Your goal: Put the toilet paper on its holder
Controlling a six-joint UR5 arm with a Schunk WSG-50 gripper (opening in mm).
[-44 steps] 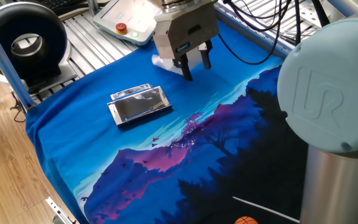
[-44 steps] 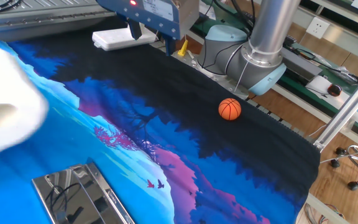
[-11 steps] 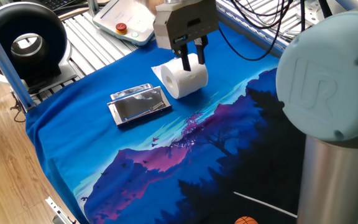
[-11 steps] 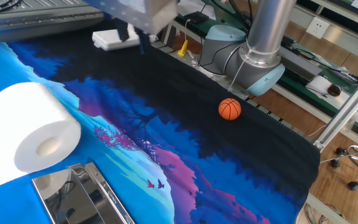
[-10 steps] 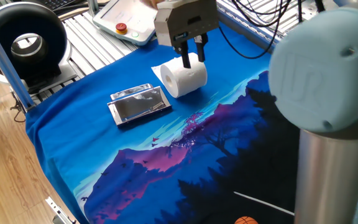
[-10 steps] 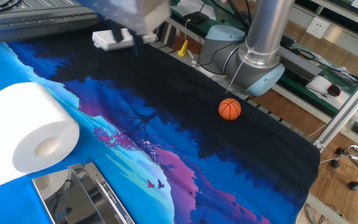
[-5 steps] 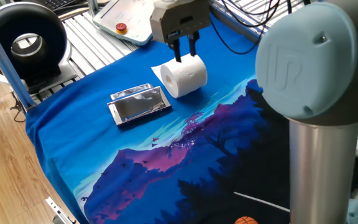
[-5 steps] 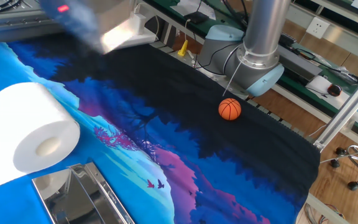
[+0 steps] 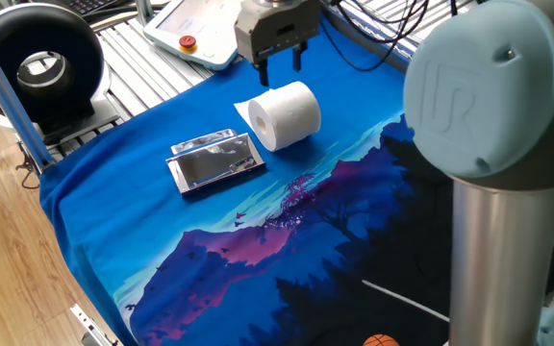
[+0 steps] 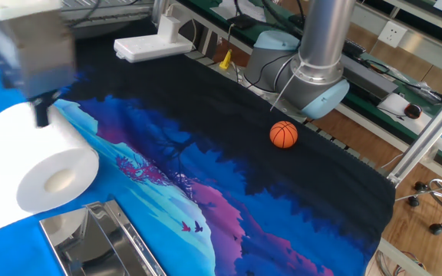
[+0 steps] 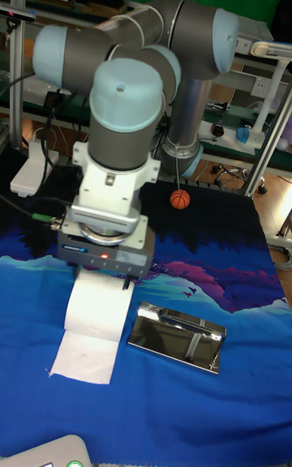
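Note:
The toilet paper (image 9: 282, 115) lies on its side on the blue cloth, its hollow core facing the front left. It lies just right of the holder (image 9: 214, 160), a shiny silver rectangle flat on the cloth, and does not rest on it. In the tall fixed view a loose sheet (image 11: 85, 357) trails from the toilet paper (image 11: 99, 303) toward the camera, with the holder (image 11: 180, 326) at its right. My gripper (image 9: 279, 75) hangs open and empty just above and behind the roll. In the other fixed view it is a blur over the toilet paper (image 10: 41, 165).
A white pendant (image 9: 195, 29) with a red button lies on the slatted table behind the cloth. A black round device (image 9: 37, 67) stands at the far left. An orange ball (image 10: 283, 135) sits on the dark part of the cloth near the arm's base (image 10: 313, 84).
The gripper has opened wider and come down, drifting toward the back left. The roll stays where it was set down beside the holder.

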